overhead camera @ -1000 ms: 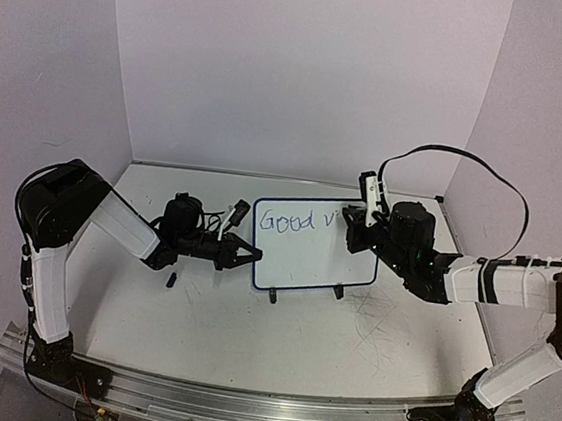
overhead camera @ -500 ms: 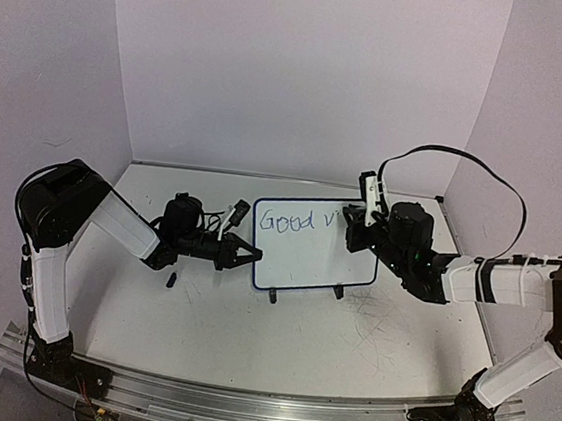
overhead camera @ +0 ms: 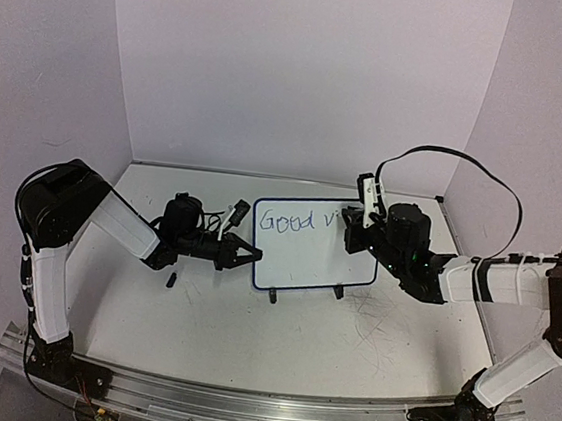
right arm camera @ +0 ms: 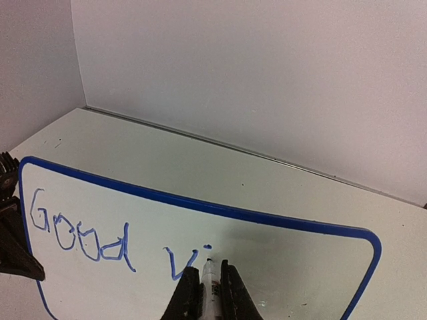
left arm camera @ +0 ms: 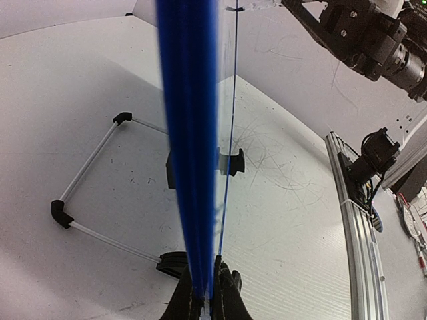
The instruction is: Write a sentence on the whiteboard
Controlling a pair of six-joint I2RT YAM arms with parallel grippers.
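Note:
The whiteboard (overhead camera: 311, 259) stands upright on the table, blue-framed. In the left wrist view its frame (left arm camera: 190, 133) shows edge-on. My left gripper (overhead camera: 250, 255) (left arm camera: 208, 285) is shut on the board's left edge. The sentence (overhead camera: 290, 220) (right arm camera: 87, 240) reads "Good v" and a dot in blue along the top line. My right gripper (overhead camera: 350, 225) (right arm camera: 210, 285) is shut on a white marker (right arm camera: 209, 269) (overhead camera: 369, 195). Its tip touches the board (right arm camera: 300, 267) just below the dot.
A small black cap (overhead camera: 170, 280) lies on the table below my left wrist. The board's two black feet (overhead camera: 272, 295) rest on the scratched tabletop. A wire stand (left arm camera: 90, 163) sits behind the board. Walls close off the back and sides; the base rail (left arm camera: 353, 220) runs along the near edge.
The right gripper and marker shifted very slightly at the board's upper right, and the lettering after "Good" gained a small stroke. The left arm and the board stayed still.

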